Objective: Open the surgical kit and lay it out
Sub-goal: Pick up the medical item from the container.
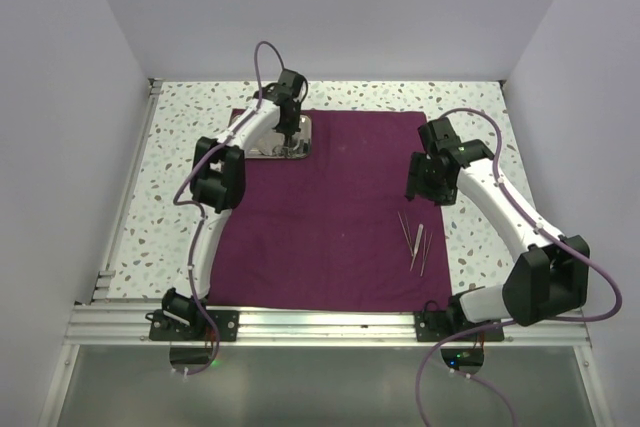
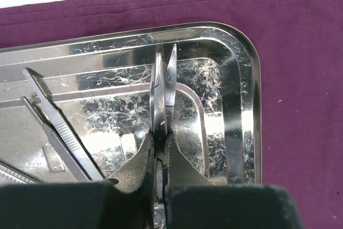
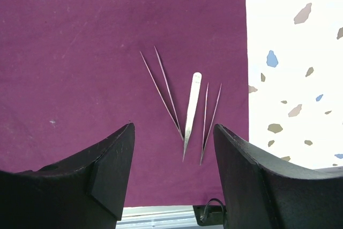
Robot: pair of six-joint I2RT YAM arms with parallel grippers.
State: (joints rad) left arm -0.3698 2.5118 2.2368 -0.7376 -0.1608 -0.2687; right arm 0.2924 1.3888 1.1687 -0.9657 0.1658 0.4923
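Surgical kit's mostly unpacked: the cloth wrap [image 1: 330,217] lies flat, the steel tray [image 1: 258,151] sits on its far-left corner, and a few thin tweezers [image 3: 191,105] are lined up by its near-right edge under the right gripper [image 3: 172,130], jaws wide with nothing in them. Left gripper [image 2: 159,178] is down in the tray, pinched on the scissors [image 2: 163,89], whose blades point straight ahead of the fingers toward the wrap's far edge. My guess is lift, then carry diagonally across the wrap to that row, though it's nearer the right arm.
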